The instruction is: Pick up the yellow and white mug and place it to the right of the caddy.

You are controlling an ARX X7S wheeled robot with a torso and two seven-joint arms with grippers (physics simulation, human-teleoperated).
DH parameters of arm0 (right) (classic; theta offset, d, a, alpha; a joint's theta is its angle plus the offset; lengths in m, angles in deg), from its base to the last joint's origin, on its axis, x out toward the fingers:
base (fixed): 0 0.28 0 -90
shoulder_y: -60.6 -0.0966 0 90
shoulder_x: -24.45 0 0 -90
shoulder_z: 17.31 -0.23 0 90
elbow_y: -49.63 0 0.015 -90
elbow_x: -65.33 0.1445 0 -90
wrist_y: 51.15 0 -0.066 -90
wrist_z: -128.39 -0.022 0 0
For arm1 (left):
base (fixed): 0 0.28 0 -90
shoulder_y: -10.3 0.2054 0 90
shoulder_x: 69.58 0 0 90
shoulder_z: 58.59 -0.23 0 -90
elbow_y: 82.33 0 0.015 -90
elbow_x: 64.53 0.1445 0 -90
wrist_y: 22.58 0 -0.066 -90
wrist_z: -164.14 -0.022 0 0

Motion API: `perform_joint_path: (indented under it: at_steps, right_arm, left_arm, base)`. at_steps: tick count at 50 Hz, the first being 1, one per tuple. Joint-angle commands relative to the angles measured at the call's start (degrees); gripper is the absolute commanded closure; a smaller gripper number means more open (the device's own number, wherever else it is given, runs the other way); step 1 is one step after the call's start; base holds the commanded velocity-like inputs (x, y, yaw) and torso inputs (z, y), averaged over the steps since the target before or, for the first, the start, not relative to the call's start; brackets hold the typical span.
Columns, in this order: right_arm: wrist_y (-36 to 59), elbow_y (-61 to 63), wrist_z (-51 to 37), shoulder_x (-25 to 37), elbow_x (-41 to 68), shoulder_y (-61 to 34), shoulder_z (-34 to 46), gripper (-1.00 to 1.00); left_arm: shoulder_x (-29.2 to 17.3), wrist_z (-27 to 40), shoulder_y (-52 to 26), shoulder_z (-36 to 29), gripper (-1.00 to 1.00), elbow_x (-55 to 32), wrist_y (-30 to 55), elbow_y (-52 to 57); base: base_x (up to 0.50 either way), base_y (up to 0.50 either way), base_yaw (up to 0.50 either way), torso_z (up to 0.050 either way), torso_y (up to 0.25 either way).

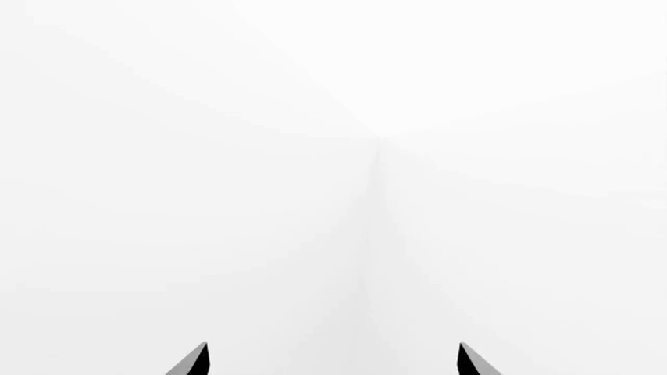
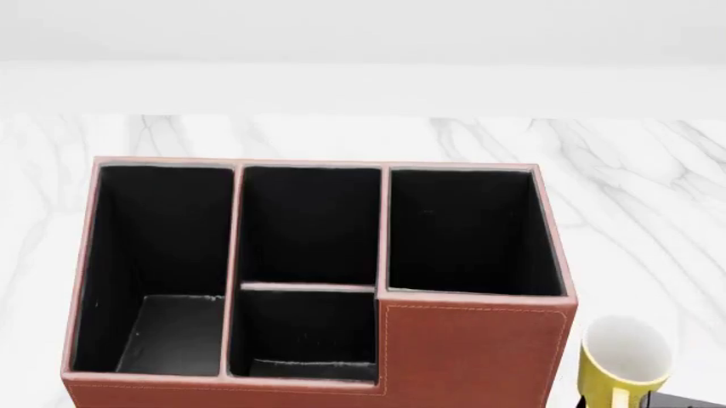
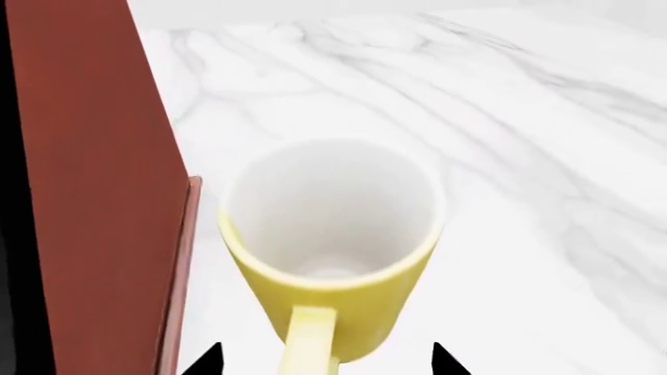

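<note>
White marble table (image 2: 635, 170), caddy (image 2: 477, 357), yellow and white mug (image 3: 331, 250) beside, plain wall, both jaws parted.

Beneath and ahead of my hand: white marble tabletop (image 3: 542, 156), grey veining, unmarked. Beyond its far edge, ahead of my hand, a plain pale wall (image 2: 363, 34); no detail discernible there.

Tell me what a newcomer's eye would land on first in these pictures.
First, the caddy: a big reddish-brown box with black-lined compartments that fills most of the head view on the white marble table. Next, the yellow and white mug at the caddy's right, by its front corner. In the right wrist view it sits close between the right gripper tips, handle toward the camera.
</note>
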Motion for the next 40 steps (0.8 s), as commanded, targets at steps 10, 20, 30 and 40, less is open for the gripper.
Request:
perform_joint_path:
  at_steps: [10,20,30,40]
  right_arm:
    - [-0.9,5.3,-3.2,2.6,-2.7,-0.6,0.0,-1.00]
    - [-2.6,11.9,-7.0,6.1,-6.1,-1.0,0.4,-1.00]
    - [-5.8,22.1,-12.5,12.6,-11.9,-1.3,0.8,-1.00]
    - [-8.8,31.2,-18.3,17.9,-19.0,-1.3,0.9,-1.00]
  left_arm:
    - [0.2,0.0,0.0,-0.3,-1.00,0.3,-0.2,0.0]
    - [0.2,0.0,0.0,-0.2,-1.00,0.1,-0.2,0.0]
    - [0.5,0.0,0.0,-0.2,-1.00,0.3,-0.3,0.0]
    - [0.7,0.0,0.0,-0.4,-1.00,0.4,-0.4,0.0]
  base:
    - [0.00,0.00,0.00,0.000,0.000]
    - [0.00,0.00,0.00,0.000,0.000]
    - [0.00,0.00,0.00,0.000,0.000]
    - [0.00,0.00,0.00,0.000,0.000]
